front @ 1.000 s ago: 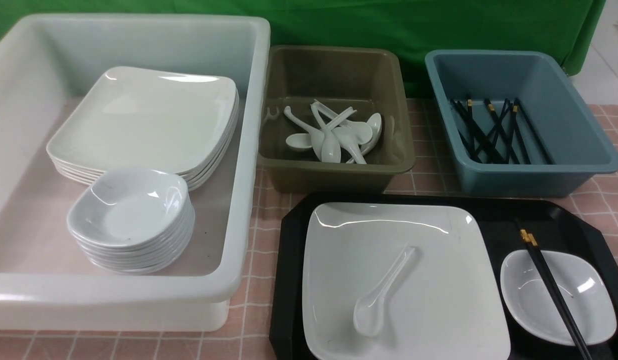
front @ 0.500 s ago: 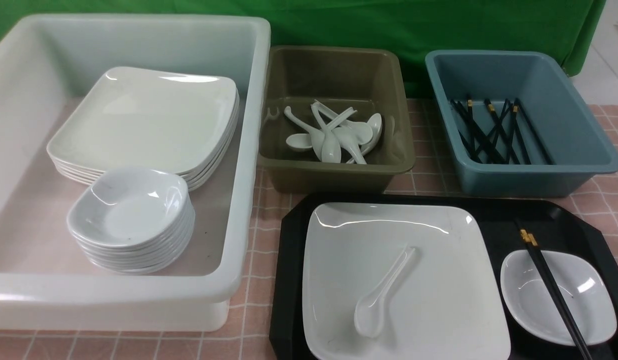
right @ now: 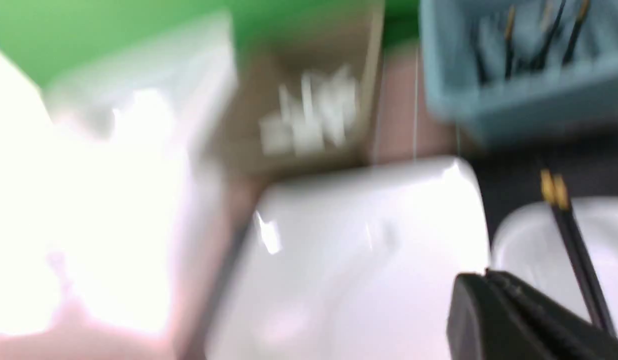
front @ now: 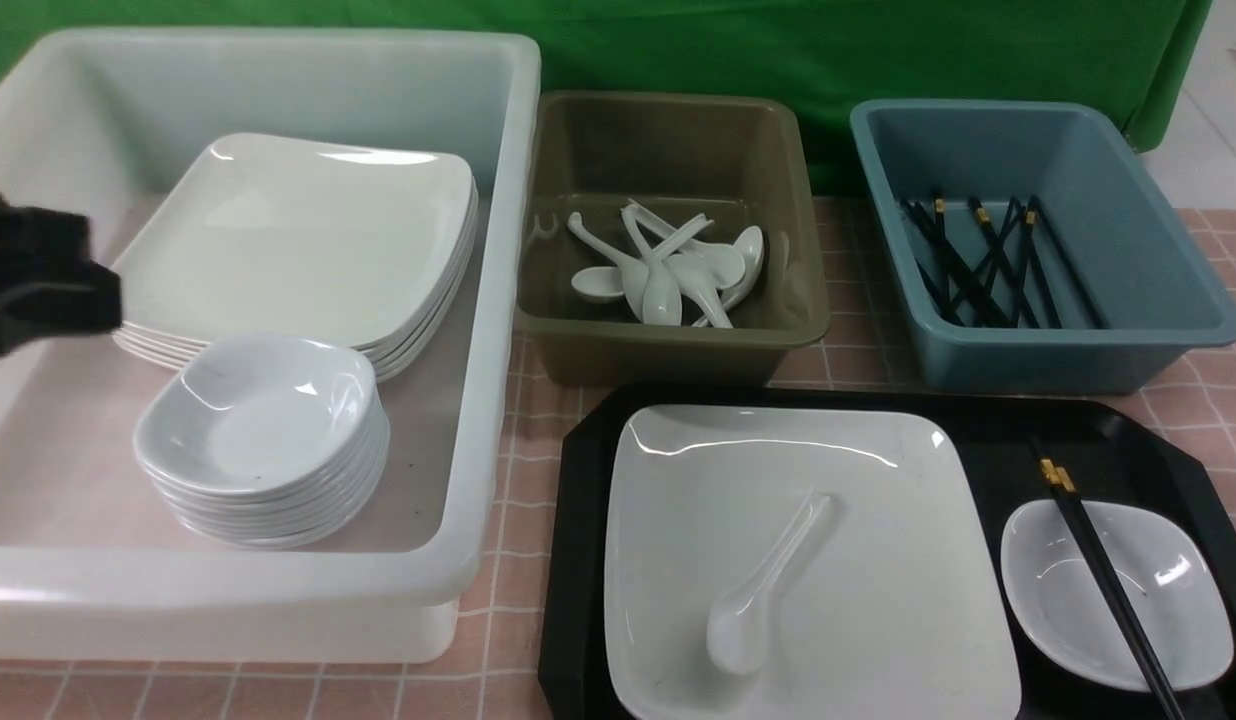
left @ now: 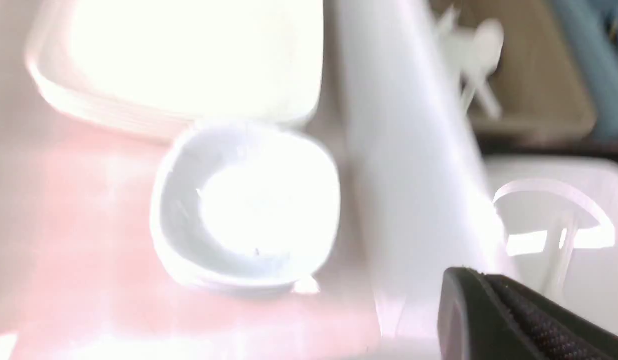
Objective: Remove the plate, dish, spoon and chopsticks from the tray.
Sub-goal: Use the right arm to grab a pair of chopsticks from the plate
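Tray (front: 988, 430): black, cut corners, raised rim. All four items on tray.
Plate (front: 878, 560): large glossy white square, tray's left part.
Spoon (front: 753, 600): white, lying on plate.
Dish (front: 1068, 610): small, white, tray's right end.
Chopsticks (front: 1103, 575): black, gold bands, lying across dish.
Left gripper (left: 481, 285): jaws together, empty, well left of tray.
Right gripper (right: 486, 282): jaws together, empty, short of tray.

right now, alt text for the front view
A black tray at front right holds a white plate with a spoon on it and a dish crossed by chopsticks. To the left stands a white tub, behind stand an olive tub and a blue tub.
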